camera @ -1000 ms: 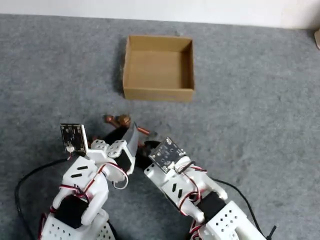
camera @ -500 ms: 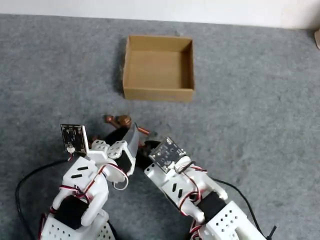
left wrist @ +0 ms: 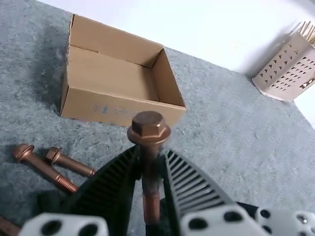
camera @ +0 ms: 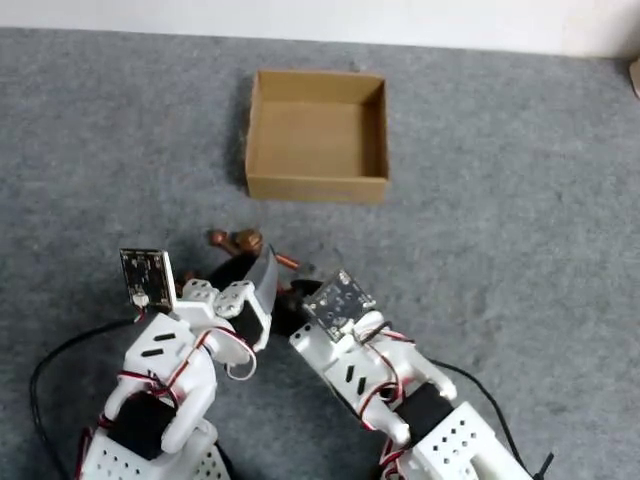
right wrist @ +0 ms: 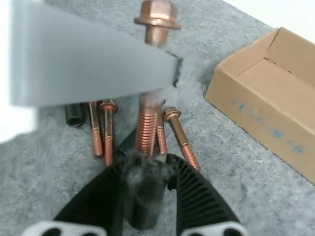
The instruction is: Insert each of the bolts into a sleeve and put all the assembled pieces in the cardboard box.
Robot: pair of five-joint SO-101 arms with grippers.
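My left gripper (left wrist: 147, 184) is shut on a copper bolt (left wrist: 148, 129), held upright with its hex head up. My right gripper (right wrist: 143, 187) is shut on a dark sleeve (right wrist: 142, 199) directly under it. The bolt's threaded end (right wrist: 146, 132) reaches the sleeve's mouth. In the high view both grippers meet at the near middle of the carpet, left gripper (camera: 262, 278) against right gripper (camera: 290, 300). The cardboard box (camera: 315, 187) stands open and empty farther back. Loose bolts (camera: 235, 240) lie just beyond the grippers.
Several spare copper bolts (right wrist: 106, 135) and a black sleeve (right wrist: 74, 115) lie on the grey carpet under the held parts. Two bolts (left wrist: 49, 164) rest beside the box (left wrist: 118, 105). A perforated beige holder (left wrist: 290, 66) stands far off.
The right arm's wrist has hardly moved. The left arm has not visibly moved.
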